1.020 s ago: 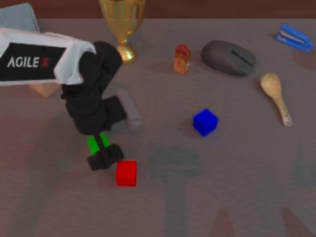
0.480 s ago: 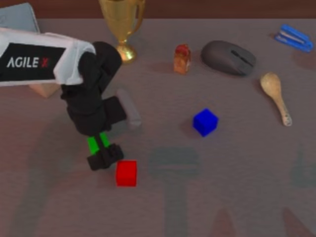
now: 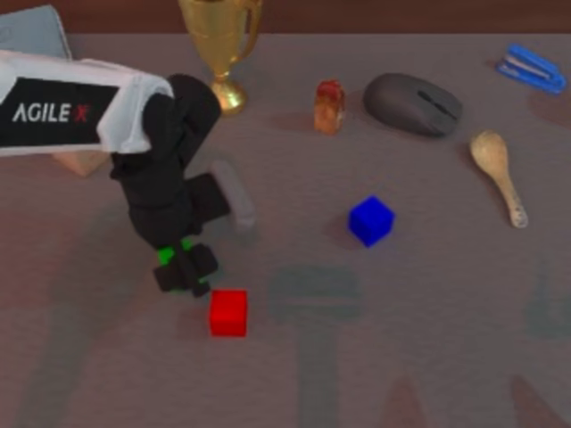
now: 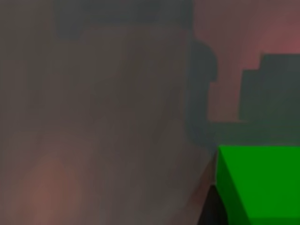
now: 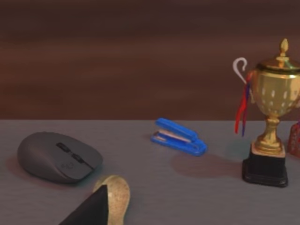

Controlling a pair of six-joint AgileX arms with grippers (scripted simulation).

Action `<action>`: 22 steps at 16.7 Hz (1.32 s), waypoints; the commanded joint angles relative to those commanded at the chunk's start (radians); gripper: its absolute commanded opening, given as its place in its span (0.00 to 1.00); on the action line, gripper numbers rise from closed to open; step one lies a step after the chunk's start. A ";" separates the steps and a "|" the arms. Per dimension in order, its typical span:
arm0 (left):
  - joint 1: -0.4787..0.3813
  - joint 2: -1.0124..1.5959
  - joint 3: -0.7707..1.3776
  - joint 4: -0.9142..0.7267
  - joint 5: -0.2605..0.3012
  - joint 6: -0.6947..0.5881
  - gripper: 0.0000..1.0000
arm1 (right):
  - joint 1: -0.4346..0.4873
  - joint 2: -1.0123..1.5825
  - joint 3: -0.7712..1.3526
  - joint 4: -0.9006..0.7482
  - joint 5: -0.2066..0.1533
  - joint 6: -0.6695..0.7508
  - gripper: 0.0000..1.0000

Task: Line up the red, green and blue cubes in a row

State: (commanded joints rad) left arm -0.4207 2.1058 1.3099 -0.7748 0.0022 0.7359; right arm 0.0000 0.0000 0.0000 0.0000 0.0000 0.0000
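Nearest the front edge of the table, a red cube (image 3: 228, 312) is seen lying flat, slightly left of centre in the top view. Just beside it, at about ten o'clock from it, the left gripper (image 3: 183, 270) is lowered to the table with its dark fingers closed around a green cube (image 3: 166, 257), of which only slivers show from above. In the left wrist view the green cube (image 4: 260, 183) fills the near corner, gripped close to the camera. The green cube is judged to be held there so that it can be set down next to the red one to begin the row.

Farther back, at about two o'clock from the red cube and well apart from it, a blue cube (image 3: 370, 220) is seen lying free, not yet brought into line.

Beyond, along the far side, a gold trophy (image 3: 220, 40), a small amber figurine (image 3: 329, 106), a grey computer mouse (image 3: 412, 104), a wooden spoon (image 3: 500, 174) and a blue stapler (image 3: 532, 68) are set, clear of the work.

Only a dark fingertip of the right gripper is seen, in the right wrist view, so its state cannot be told.
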 joint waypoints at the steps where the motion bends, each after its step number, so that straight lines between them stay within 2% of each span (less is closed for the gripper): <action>1: 0.000 0.000 0.000 0.000 0.000 0.000 0.00 | 0.000 0.000 0.000 0.000 0.000 0.000 1.00; 5: 0.000 0.000 0.000 0.000 0.000 0.000 0.00 | 0.000 0.000 0.000 0.000 0.000 0.000 1.00; 6: -0.003 -0.045 0.011 -0.031 0.021 -0.016 0.00 | 0.000 0.000 0.000 0.000 0.000 0.000 1.00; 8: -0.002 -0.051 0.022 -0.047 0.021 -0.016 0.00 | 0.000 0.000 0.000 0.000 0.000 0.000 1.00; 16: 0.016 -0.140 0.161 -0.277 0.020 -0.019 0.00 | 0.000 0.000 0.000 0.000 0.000 0.000 1.00; 22: -0.005 -0.134 0.173 -0.285 0.020 -0.014 0.00 | 0.000 0.000 0.000 0.000 0.000 0.000 1.00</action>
State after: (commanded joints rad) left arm -0.4260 1.9719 1.4825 -1.0601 0.0226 0.7219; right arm 0.0000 0.0000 0.0000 0.0000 0.0000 0.0000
